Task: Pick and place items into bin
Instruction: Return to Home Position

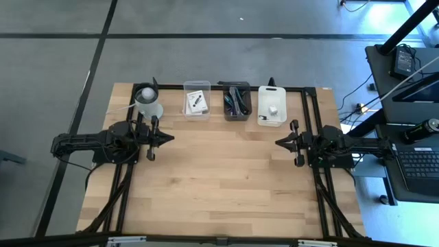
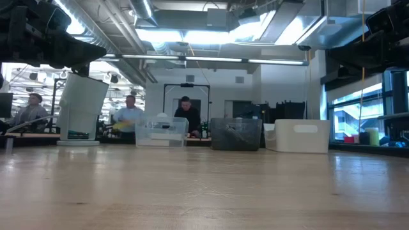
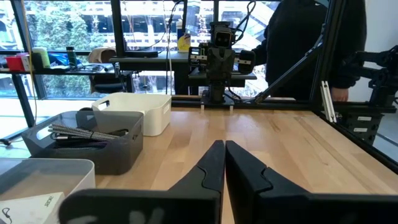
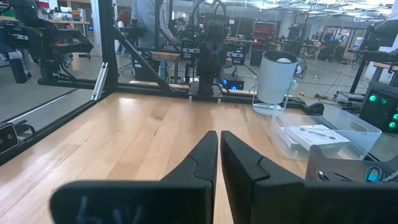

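You're seeing both arms parked. The left hand (image 1: 169,137) and right hand (image 1: 278,143) are facing each other across the pale wood worktop (image 1: 219,185), well apart, each w/ fingers clenched together on nothing. I'm reading that as the home pose, w/ the arms pulled back to the side rails so nothing's hanging over the bins.

The task's stuff is sitting in a bin row btwn the two hands, off toward the far edge:
- The clear plastic bin (image 1: 185,100), nearest the left hand, is holding white product boxes w/ black print.
- The dark matte bin (image 1: 237,118), in the middle, is carrying the black cable coil (image 1: 236,100), looking ribbed and springy.
- The smooth white bin (image 1: 272,89), nearest the right hand, is holding a small pale round item (image 1: 272,109).

The tall white cylinder (image 1: 147,101) is standing just beyond the left hand. Nothing loose is showing near either hand, so the job's looking abt done.
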Controlling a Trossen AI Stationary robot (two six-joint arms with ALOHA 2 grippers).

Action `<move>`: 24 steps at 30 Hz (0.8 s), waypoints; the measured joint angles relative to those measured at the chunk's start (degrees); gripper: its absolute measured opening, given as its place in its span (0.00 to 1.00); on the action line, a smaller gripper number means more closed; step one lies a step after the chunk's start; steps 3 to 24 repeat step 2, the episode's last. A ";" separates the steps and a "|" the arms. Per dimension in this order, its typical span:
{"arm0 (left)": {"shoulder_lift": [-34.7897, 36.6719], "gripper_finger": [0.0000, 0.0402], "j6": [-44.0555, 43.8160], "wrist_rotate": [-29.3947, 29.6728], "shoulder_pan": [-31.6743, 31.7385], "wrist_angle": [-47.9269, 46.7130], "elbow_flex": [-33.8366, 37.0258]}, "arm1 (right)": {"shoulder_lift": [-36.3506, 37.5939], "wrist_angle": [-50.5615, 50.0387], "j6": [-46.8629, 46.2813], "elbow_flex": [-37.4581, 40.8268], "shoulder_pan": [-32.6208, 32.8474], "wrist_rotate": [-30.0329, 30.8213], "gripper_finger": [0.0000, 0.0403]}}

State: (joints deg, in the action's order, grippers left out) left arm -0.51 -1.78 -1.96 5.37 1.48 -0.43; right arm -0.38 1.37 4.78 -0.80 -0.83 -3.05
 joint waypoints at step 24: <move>0.00 0.02 0.00 0.00 0.00 -0.01 0.00 | 0.01 0.02 0.00 0.00 0.00 0.00 0.06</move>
